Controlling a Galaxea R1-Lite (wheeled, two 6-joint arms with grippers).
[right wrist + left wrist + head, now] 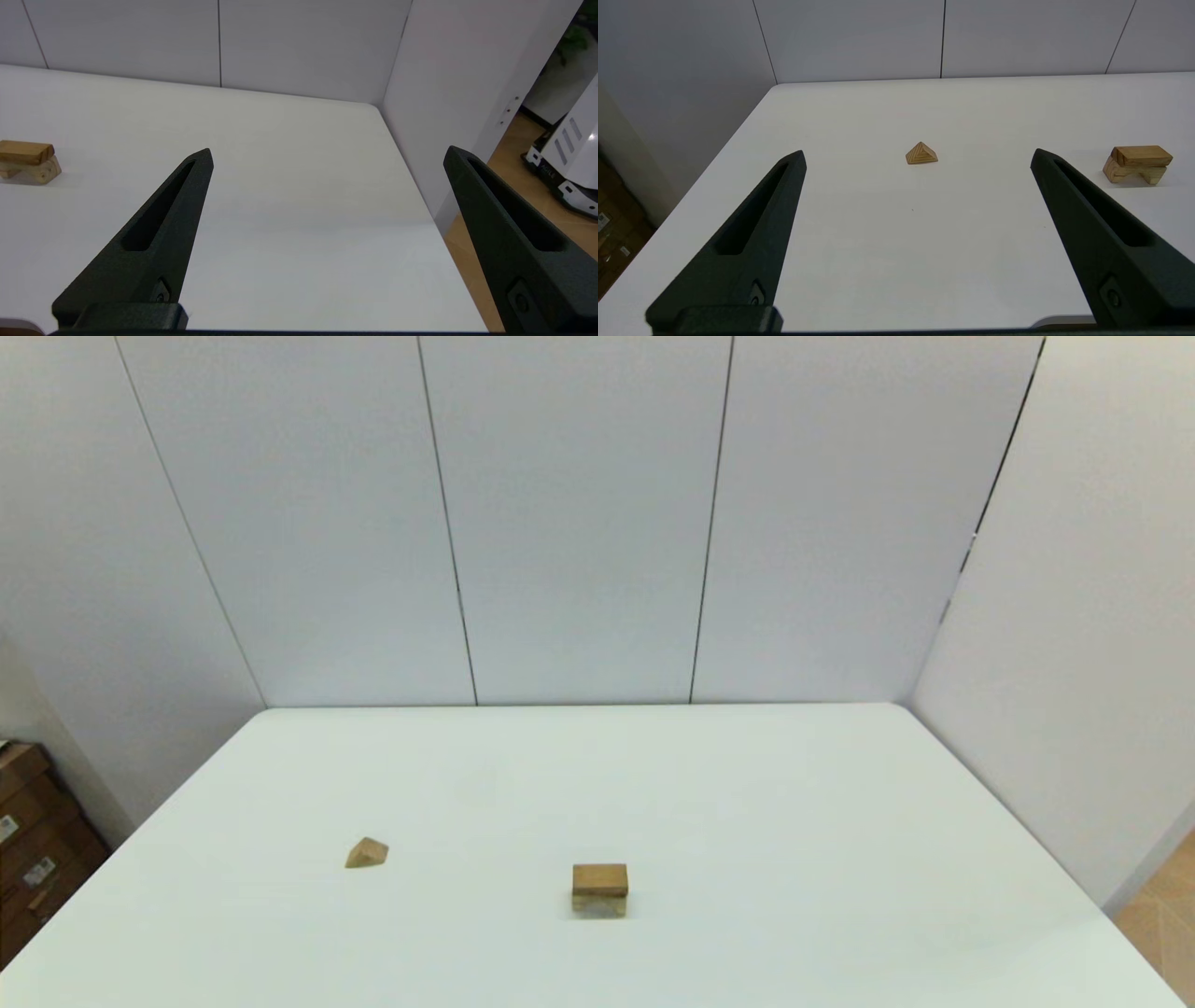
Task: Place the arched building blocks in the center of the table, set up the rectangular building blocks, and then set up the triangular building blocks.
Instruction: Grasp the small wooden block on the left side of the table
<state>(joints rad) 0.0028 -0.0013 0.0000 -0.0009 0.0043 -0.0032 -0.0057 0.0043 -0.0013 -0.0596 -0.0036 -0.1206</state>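
Table (794, 821): you had a plain white top in front of you, walled by pale panels on the far side and to your right.
Arched block (598, 904): it sat on the table near the middle, a little toward your edge, pale tan, with its curved hollow facing down, so it stood on its two feet.
Arched block, other views: your left wrist camera showed it (1134, 173) with the hollow plainly open underneath; your right wrist camera caught it (35, 171) at the picture's edge.
Flat slab (599, 879): the darker brown slab lay flat on top of the arched block, touching it, roughly matched in length.
Flat slab, other views: it showed as the upper layer from the left wrist (1141, 156) and from the right wrist (25, 152), sitting slightly askew on the block below.
Wedge (367, 853): the small tan wedge rested on the table to your left of the stack, well apart from it, ridge up.
Wedge, left wrist view: it (921, 153) lay ahead of the fingers, touching nothing else.
Left gripper (917, 156): fingers were spread wide, released, nothing between them, held back from the wedge.
Right gripper (327, 156): fingers were spread wide, released, holding nothing, over bare table to your right of the stack.
Arms, head view: neither arm showed.
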